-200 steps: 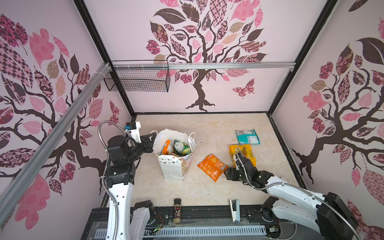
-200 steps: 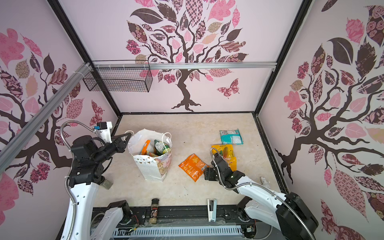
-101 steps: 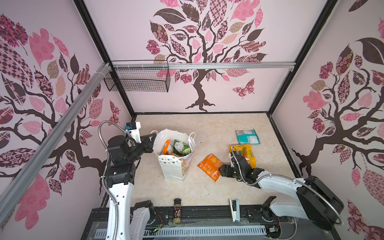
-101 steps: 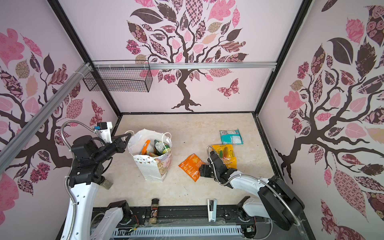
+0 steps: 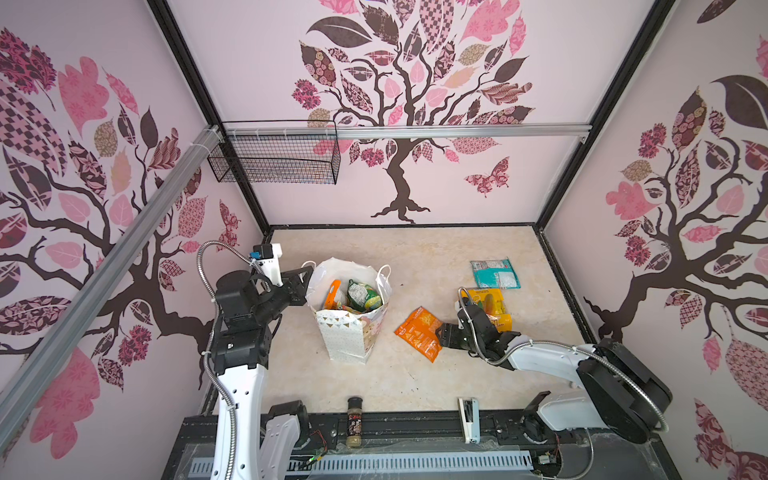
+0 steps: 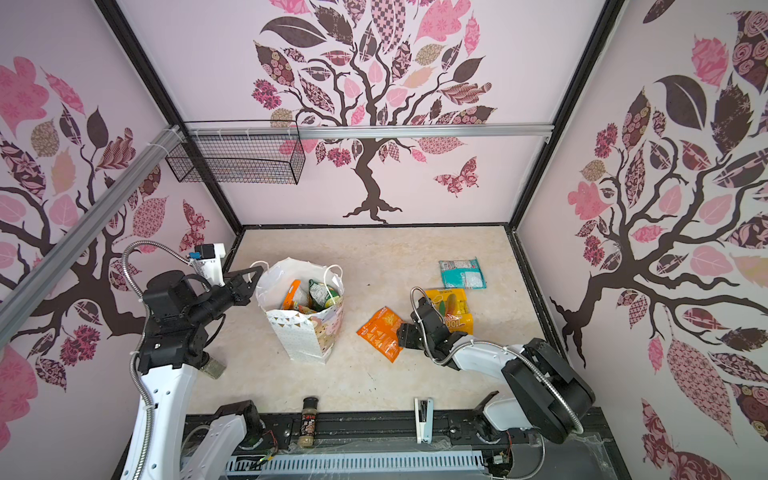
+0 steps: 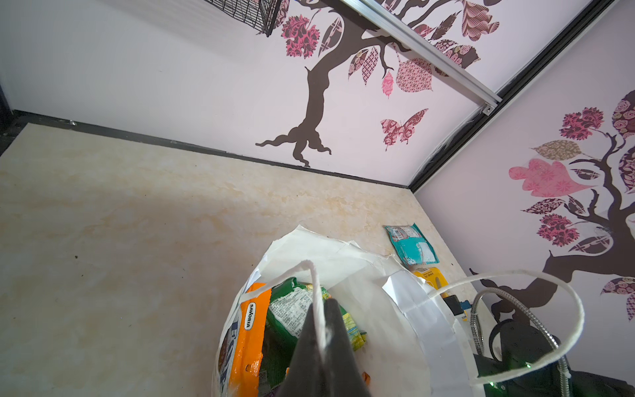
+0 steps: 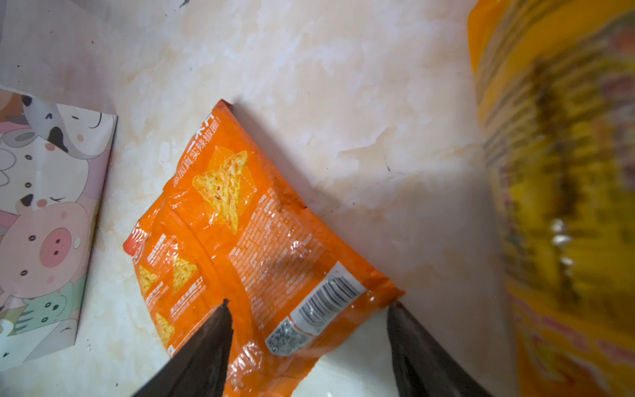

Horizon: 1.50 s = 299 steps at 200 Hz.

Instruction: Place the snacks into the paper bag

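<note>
Both top views: beige marbled worktop [image 5: 415,257], pink tree-decal walls [image 5: 457,208], wire basket [image 5: 274,162] on rail [image 5: 457,131] | bag [image 5: 353,332] upright left of centre, packets [image 5: 361,293] inside | left fingers [image 7: 309,343] pinched on its handle [image 7: 315,285] | right fingers [image 8: 206,343] apart, straddling orange packet [image 8: 240,223] edge | yellow packet [image 5: 490,303], teal packet [image 5: 494,274] flat near right wall.

Yellow packet [image 8: 563,192] blurred, edge-cut in the right wrist view; depths of paper bag [image 5: 353,332] unseen.

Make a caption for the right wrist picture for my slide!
Open right tool poised over the barcode end of the orange packet, with the paper bag and a blurry yellow packet nearby.
</note>
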Available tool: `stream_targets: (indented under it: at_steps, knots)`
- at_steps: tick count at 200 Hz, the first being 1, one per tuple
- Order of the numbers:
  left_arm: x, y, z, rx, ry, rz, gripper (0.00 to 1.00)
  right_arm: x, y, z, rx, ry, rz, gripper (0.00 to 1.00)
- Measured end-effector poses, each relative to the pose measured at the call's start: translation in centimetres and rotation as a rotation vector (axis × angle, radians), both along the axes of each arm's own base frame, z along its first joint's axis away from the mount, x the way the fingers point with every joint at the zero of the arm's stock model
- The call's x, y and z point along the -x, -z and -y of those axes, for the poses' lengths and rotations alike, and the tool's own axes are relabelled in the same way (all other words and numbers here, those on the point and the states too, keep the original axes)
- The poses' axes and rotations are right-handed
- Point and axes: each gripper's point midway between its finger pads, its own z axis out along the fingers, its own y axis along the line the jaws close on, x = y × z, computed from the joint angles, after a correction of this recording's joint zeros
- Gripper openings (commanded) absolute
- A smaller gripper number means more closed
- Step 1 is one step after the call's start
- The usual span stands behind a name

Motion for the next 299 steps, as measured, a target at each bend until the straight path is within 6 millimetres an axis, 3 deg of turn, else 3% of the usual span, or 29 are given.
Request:
stream_targets:
  at_steps: [82,123,157,177,210,299]
  knots:
    - [0.1,-0.1,0.0,-0.001,-0.001,0.005,0.0,-0.9,0.5,0.6,0.045,0.037,0.022,0.49]
    - [0.1,-0.1,0.0,-0.002,-0.004,0.004,0.0,-0.4,0.2,1.0,0.069,0.026,-0.002,0.54]
    - [0.2,-0.2,-0.1,-0.006,-0.012,0.009,0.0,0.8,-2.4,0.9,0.035,-0.014,0.01,0.64]
    - [0.2,-0.2,-0.1,-0.006,-0.012,0.009,0.0,1.0,-3.8,0.0,0.04,-0.058,0.035,0.64]
    - [0.2,-0.2,-0.1,-0.005,-0.011,0.009,0.0,1.7,-4.6,-3.1,0.099,-0.207,0.05,0.6]
    - [0.2,-0.2,-0.1,-0.005,-0.011,0.01,0.0,1.5,-0.6,-3.1,0.296,-0.34,-0.043,0.55]
